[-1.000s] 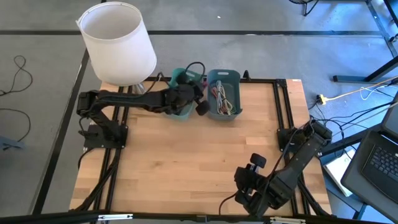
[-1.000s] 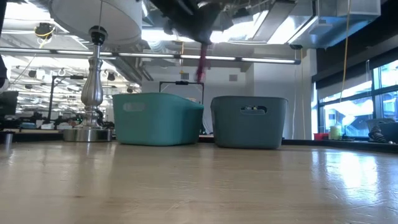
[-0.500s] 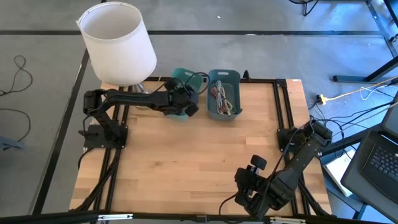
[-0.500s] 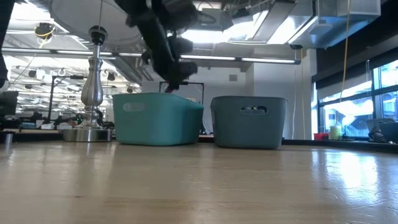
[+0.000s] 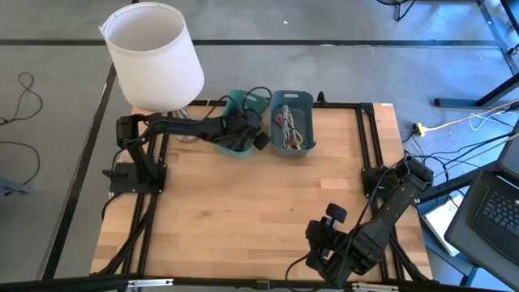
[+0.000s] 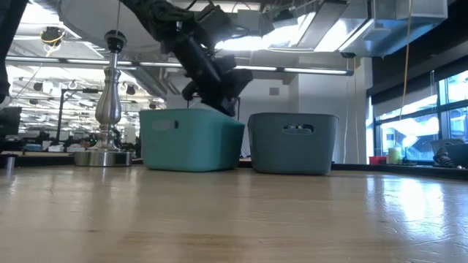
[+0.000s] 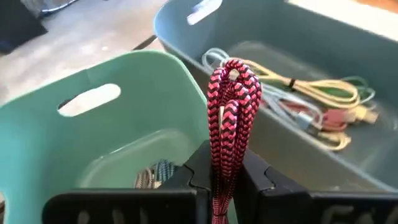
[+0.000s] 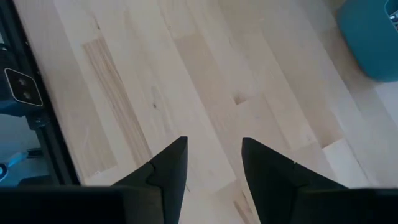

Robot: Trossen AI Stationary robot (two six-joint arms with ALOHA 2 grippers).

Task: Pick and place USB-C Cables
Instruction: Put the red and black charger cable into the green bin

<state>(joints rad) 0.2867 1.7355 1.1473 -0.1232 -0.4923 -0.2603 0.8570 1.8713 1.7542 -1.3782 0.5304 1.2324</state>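
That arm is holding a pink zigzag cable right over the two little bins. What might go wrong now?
The left tool grips the magenta cable only at its lower end, so the folded loop could spring open or slip out. It hangs close to the green bin and its rim, beside the grey-blue bin; released off-centre, the cable might catch the rim or fall back among the cables there. The right tool waits over bare table.

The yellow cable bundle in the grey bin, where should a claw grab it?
Probably at its tied middle, coming straight down from above. The yellow cable bundle lies flat in the grey bin, whose walls block any sideways approach. The left claw is busy, shut on the magenta cable over the green bin.
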